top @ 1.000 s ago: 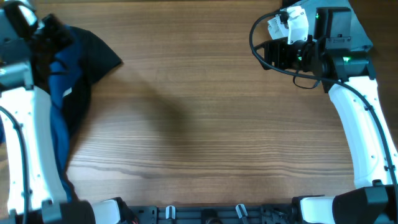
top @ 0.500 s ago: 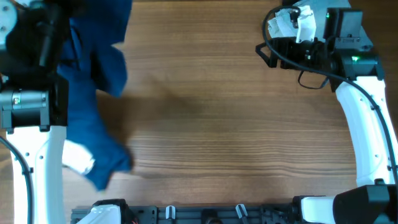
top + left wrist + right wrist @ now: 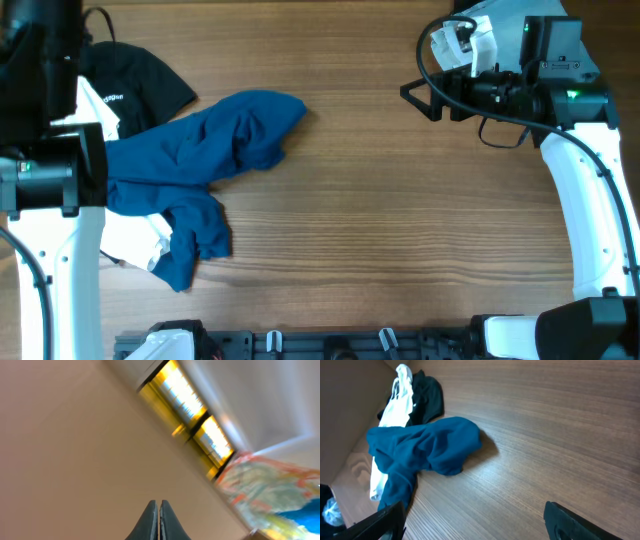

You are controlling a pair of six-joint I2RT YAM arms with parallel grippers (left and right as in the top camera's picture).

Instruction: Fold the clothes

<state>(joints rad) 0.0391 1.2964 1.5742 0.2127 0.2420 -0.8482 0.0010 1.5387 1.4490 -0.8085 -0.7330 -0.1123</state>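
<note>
Left gripper (image 3: 159, 521) is pressed together on nothing, right gripper (image 3: 475, 525) spread and empty, while the blue shirt (image 3: 200, 165) lies crumpled on the left of the bench (image 3: 400, 220), so I'd say no fold is made yet.

Overhead view was evenly, softly lit; the table (image 3: 350, 200) showed no glare, only faint diffuse shadows. Left wrist view was heavily motion-smeared, with the yellow light panels (image 3: 190, 405) blown out; only the left gripper (image 3: 158, 505) tips were sharp. Right wrist view was sharp, the blue shirt (image 3: 425, 445) casting a soft shadow to its right.
</note>
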